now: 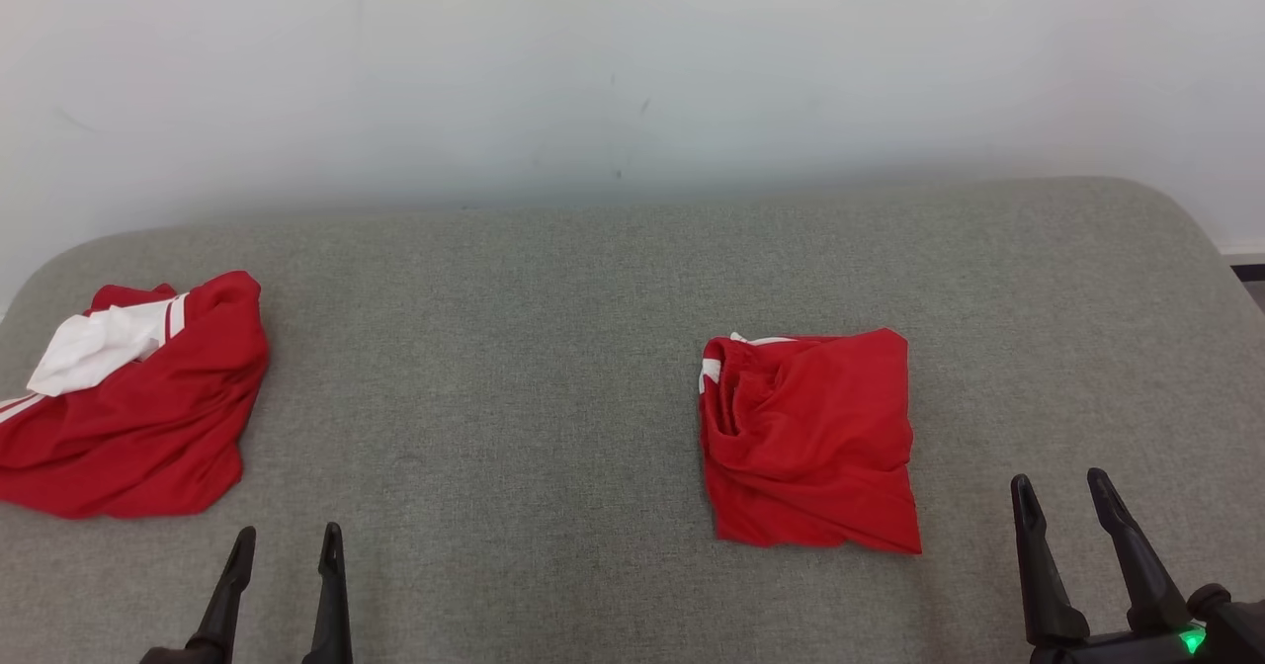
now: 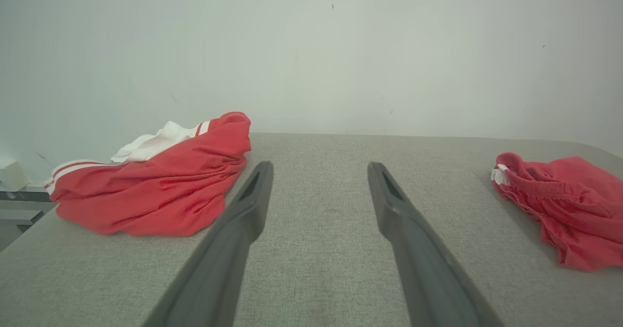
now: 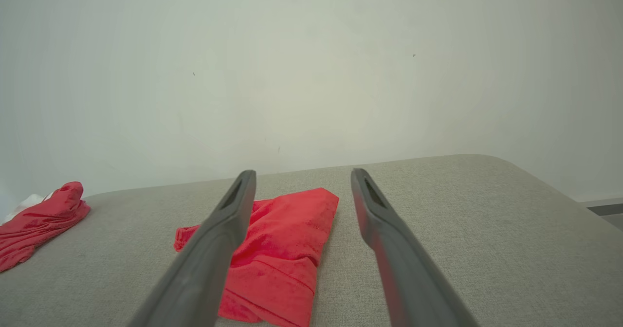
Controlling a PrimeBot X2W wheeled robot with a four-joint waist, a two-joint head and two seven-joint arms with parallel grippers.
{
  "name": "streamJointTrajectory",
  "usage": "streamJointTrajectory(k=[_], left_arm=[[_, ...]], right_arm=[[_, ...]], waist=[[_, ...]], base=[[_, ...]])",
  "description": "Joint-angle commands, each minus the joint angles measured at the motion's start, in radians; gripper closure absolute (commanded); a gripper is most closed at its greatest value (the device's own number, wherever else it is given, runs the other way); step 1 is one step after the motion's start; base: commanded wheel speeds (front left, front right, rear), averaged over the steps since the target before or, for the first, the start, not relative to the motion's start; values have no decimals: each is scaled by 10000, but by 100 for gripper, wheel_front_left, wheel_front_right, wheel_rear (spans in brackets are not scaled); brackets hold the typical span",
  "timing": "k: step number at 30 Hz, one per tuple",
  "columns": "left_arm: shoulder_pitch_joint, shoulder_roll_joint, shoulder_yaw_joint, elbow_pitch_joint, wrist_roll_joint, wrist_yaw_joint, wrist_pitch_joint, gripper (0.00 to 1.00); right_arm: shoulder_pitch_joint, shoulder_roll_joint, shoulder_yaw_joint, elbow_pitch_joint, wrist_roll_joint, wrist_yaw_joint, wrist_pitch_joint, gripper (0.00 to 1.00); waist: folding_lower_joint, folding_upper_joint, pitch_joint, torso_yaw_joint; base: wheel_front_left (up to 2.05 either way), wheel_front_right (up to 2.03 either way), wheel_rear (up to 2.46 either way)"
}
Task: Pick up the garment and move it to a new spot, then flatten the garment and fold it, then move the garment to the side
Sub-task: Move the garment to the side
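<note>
- My L gripper (image 1: 287, 536): nearest, fingers spread, empty.
- My R gripper (image 1: 1059, 483): nearest, fingers spread, empty; near folded piece's right corner, not touching.
- folded red garment (image 1: 810, 442): mid-right on grey pad (image 1: 494, 348), compact square.
- crumpled red/white garment (image 1: 138, 417): far left, at pad edge; prob. not my next pick.
- wall (image 1: 593, 71): behind.
- Risks: pinch only top layer → bunches, hangs lopsided; drag near left edge → slips off pad; R sweep snags folded piece → fold undone.
</note>
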Motion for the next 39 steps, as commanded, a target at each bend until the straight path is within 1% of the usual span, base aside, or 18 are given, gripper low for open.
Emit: streamJointTrajectory(k=[1,9,14,17,24,29,31,32,39], left_arm=[[97,20,34,-34,77,34,-4,0],[75,11,27,-82,110,42,-4,0],[90,5,3,-113,100,71,-3,0],[12,-2,-77,-150,96,122,-5,0],[-300,-10,-257,-156,101,170,-3,0],[-493,-16,-423,-140,59,217,-5,0],[-588,-17,-483,-128,29,231,-5,0],[-588,-17,-483,-128,29,231,-5,0],[-839,-21,-667,-62,-58,306,-3,0]], right_arm=[[58,41,-19,22,-25,-24,-44,0],[33,44,-120,25,33,-24,-46,0],[-292,-194,-189,127,57,-24,-45,0],[-789,-567,-14,494,79,-24,-27,0],[-2363,-1194,503,1945,457,-24,666,0],[-3452,-1428,966,3152,657,-24,1145,0],[-3835,-1405,1142,3685,774,-24,1283,0],[-3835,-1405,1142,3685,774,-24,1283,0],[-4881,-1251,1826,5567,1090,-24,1337,0]], waist=[[0,0,-7,-1],[0,0,-7,50],[0,0,18,88],[0,0,178,142],[0,0,613,312],[0,0,900,480],[0,0,1008,542],[0,0,1008,542],[0,0,1274,748]], base=[[0,0,0],[0,0,0],[0,0,0],[0,0,0],[0,0,0],[0,0,0],[0,0,0],[0,0,0],[0,0,0]])
